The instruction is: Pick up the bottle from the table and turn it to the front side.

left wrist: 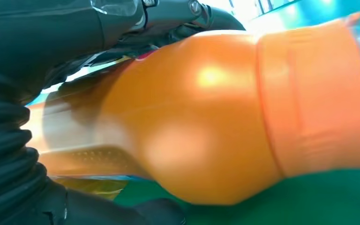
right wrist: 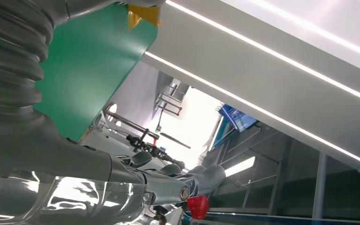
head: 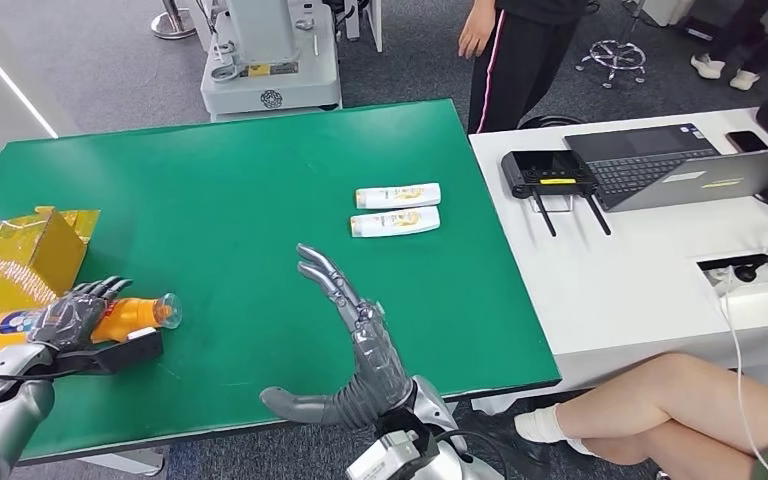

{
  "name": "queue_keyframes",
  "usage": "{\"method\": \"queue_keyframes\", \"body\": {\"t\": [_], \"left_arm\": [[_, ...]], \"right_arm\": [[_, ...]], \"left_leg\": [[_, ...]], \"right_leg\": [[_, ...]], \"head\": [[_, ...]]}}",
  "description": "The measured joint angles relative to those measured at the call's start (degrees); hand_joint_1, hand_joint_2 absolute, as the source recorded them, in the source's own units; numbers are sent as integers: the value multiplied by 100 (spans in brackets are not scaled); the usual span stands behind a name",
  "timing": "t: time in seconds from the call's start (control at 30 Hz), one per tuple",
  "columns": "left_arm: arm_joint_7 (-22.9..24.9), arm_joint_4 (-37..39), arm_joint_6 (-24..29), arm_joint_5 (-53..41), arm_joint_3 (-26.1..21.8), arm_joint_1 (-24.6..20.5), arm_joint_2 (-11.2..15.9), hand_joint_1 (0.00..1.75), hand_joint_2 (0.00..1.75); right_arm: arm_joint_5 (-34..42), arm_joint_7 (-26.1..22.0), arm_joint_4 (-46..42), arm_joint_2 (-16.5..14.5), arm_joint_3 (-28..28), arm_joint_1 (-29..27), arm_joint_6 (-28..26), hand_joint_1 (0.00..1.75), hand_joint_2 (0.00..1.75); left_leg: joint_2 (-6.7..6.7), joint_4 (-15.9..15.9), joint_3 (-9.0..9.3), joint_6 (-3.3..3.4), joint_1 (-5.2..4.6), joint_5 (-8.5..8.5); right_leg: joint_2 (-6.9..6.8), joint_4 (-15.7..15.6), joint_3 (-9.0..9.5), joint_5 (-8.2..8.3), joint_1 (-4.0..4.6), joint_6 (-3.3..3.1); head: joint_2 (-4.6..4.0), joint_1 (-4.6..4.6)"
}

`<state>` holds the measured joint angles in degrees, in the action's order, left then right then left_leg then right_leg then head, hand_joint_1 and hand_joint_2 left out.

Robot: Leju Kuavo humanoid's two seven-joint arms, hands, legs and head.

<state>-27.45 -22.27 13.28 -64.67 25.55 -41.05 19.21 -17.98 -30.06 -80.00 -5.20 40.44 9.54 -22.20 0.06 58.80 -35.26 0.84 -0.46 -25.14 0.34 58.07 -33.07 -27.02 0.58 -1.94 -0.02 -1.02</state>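
Green table point(head: 260, 200) bears orange bottle point(head: 125, 318) (lying sideways) gripped by left hand point(head: 65, 322)

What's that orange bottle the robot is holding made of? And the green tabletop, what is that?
The orange bottle in the left hand looks like glossy plastic: the left wrist view shows soft bright highlights on its smooth curved body. Its cap end looks clear. The green table seems covered in a matte sheet, perhaps rubber or felt; it shows only soft glare.
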Motion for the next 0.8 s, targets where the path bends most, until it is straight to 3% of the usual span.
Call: {"method": "queue_keyframes", "body": {"t": [0.43,0.8], "left_arm": [[-68,5,-790,48,-2,-119,132,0,175],[-598,-25,-2070,347,2,-458,362,0,175]], "right_arm": [[129,-58,45,-1,-1,47,-29,0,175],[122,1,37,-28,-48,100,-66,0,175]], "left_leg": [[-1,-2,16,-6,0,4],[0,-1,16,-10,2,7]], "right_leg": [[-1,5,12,0,0,-1],[0,7,9,2,1,-3]], "head": [[0,1],[0,1]]}}
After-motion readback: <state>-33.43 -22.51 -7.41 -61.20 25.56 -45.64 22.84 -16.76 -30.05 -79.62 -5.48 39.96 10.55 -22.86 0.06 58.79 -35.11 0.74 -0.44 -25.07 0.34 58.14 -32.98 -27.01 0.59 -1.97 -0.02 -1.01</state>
